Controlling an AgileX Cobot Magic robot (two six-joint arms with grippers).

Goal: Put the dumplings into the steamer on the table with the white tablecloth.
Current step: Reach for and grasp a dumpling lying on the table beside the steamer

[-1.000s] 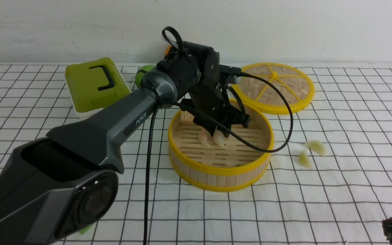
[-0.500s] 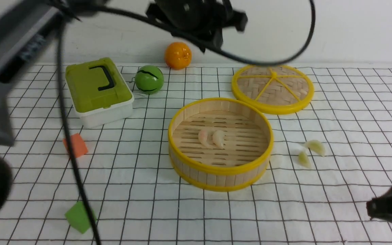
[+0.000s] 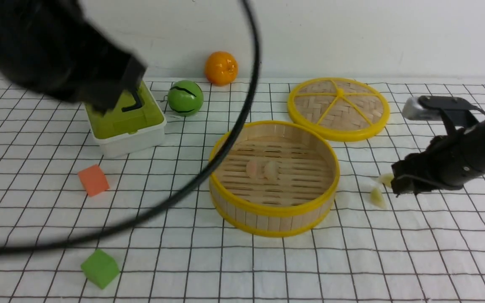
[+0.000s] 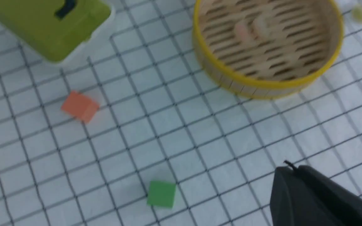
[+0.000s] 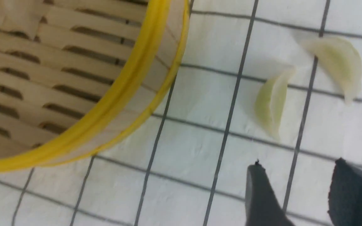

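Note:
The steamer point(image 3: 274, 210) stands mid-table on the white tablecloth point(image 3: 242, 261). Two pinkish dumplings point(image 3: 253, 168) point(image 3: 271, 169) lie on its slatted floor. Two greenish-yellow dumplings lie on the cloth to its right: one in the open point(image 3: 377, 197), one point(image 3: 386, 179) partly behind my right gripper point(image 3: 397, 185). In the right wrist view the gripper point(image 5: 297, 171) is open and empty, just short of both dumplings point(image 5: 272, 105) point(image 5: 337, 64), with the steamer rim point(image 5: 130, 103) beside them. My left gripper point(image 4: 289, 168) is shut and empty, high over the table's left. The left arm point(image 3: 57, 63) is a blur.
The woven yellow-rimmed lid point(image 3: 338, 107) lies behind the steamer. A green lidded box point(image 3: 124, 120), a green ball point(image 3: 185, 97) and an orange point(image 3: 221, 67) sit at the back left. An orange cube point(image 3: 94, 179) and a green cube point(image 3: 99, 268) lie front left. The left arm's cable point(image 3: 208, 168) sweeps across.
My left gripper has risen out of the steamer and swung up and left, leaving both pinkish dumplings inside. My right arm has moved in from the lower right to the greenish dumplings.

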